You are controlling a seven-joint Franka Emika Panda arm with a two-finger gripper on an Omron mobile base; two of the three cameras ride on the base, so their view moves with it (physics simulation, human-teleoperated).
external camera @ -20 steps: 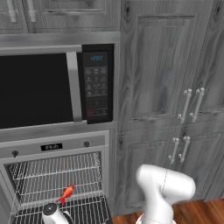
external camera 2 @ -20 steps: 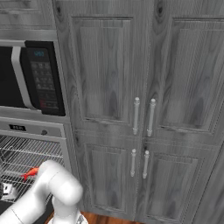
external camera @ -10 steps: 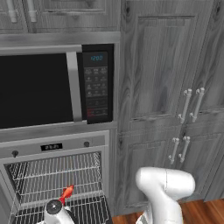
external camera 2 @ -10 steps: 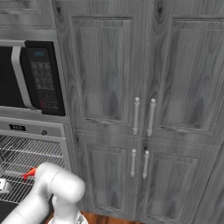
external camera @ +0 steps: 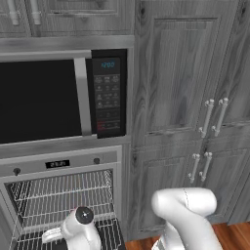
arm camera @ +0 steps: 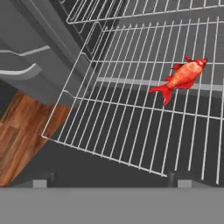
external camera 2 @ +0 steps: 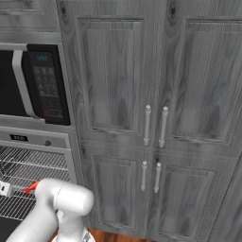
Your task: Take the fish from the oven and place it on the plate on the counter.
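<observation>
While the arm (external camera: 185, 215) is rising white from the lower right of the left base view, its forward link (external camera: 78, 229) is reaching low toward the oven (external camera: 63, 200), whose cavity is standing open with wire racks (external camera: 63, 195) showing inside. A black-fronted microwave (external camera: 63, 97) with a keypad is sitting directly above the oven, and tall grey wood-grain cabinets (external camera: 195, 122) with paired silver handles are filling the wall to the right. A strip of wooden floor (external camera: 229, 237) is showing at the bottom right.

In the right base view, the arm's rounded white elbow (external camera 2: 64, 201) is bulging at the lower left, in front of the oven's racks (external camera 2: 28, 170). A sliver of the red-orange fish (external camera 2: 31, 187) is peeking out just left of that elbow, level with the lower rack. The microwave's keypad (external camera 2: 47, 85) is sitting above, and the grey cabinet doors (external camera 2: 156, 123) are spreading across the rest.

In the hand view, the fish (arm camera: 181, 78) is lying flat on a pulled-out wire rack (arm camera: 131, 109), toward the upper right, tail pointing down-left. The gripper (arm camera: 111, 178) is hovering well short of it, its two dark fingertips (arm camera: 178, 177) standing spread wide apart at the bottom edge, pinching nothing. Wooden floor (arm camera: 17, 131) is showing at the left below the rack's corner.
</observation>
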